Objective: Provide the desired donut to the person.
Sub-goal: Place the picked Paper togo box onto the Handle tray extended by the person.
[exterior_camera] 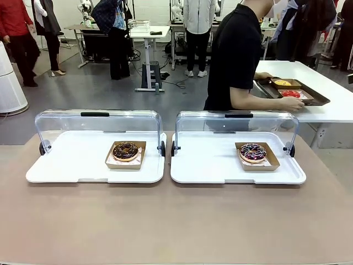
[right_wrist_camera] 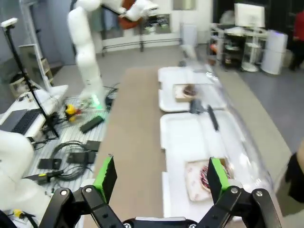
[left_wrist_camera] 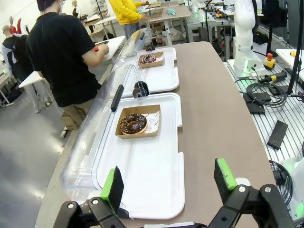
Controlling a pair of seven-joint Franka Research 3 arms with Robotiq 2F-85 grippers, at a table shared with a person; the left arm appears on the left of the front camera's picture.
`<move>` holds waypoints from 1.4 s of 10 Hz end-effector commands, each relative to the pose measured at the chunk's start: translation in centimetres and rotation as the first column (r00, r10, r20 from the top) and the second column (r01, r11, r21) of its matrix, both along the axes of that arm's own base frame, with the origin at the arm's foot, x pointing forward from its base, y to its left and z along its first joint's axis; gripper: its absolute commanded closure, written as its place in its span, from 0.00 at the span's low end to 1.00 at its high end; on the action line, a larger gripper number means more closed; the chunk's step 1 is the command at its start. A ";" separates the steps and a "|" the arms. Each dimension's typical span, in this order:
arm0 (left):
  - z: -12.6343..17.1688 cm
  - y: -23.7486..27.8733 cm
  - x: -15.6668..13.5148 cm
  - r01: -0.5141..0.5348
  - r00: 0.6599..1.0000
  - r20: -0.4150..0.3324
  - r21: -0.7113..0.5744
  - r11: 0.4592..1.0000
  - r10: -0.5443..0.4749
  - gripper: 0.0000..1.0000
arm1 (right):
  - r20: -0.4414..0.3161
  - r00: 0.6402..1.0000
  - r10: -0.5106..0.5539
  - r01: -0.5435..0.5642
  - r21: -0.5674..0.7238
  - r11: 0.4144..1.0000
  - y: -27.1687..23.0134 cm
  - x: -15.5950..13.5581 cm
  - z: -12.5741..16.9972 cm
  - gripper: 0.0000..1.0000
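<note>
Both grippers open and empty above the table.
Left gripper [left_wrist_camera: 166, 187]: chocolate donut [left_wrist_camera: 133, 123] ahead, in its box on a white tray [left_wrist_camera: 156, 190]. Right gripper [right_wrist_camera: 159, 178]: sprinkled donut [right_wrist_camera: 207, 175] just ahead to one side. The person [exterior_camera: 236, 55] stands beyond the trays, turned away.

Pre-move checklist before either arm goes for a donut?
1. Left gripper open, nothing held: ok.
2. Right gripper open, nothing held: ok.
3. Chocolate donut sitting in its cardboard tray on the left white tray, cover swung back: ok.
4. Sprinkled donut in its cardboard tray on the right white tray, cover open: ok.
5. Person facing the table: not ok, turned to a side table.
6. Which donut is wanted: cannot tell, no pointing.
</note>
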State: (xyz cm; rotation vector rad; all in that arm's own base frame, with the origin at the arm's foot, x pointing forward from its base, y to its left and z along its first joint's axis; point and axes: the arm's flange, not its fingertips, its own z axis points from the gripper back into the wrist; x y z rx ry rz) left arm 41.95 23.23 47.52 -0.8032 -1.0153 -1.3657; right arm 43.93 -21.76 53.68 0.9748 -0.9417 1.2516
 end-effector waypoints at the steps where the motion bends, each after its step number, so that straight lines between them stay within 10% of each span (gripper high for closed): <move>1: 0.2 -0.1 -0.2 -0.001 1.000 0.004 -0.004 1.000 0.001 0.00 | 0.055 0.991 -0.121 0.124 -0.061 0.990 0.2 0.1 -2.0 0.00; 14: 0.2 -0.1 -0.2 -0.001 1.000 0.004 -0.004 1.000 0.001 0.00 | 0.045 0.985 -0.164 0.168 -0.101 0.981 -1.2 1.4 -2.8 0.00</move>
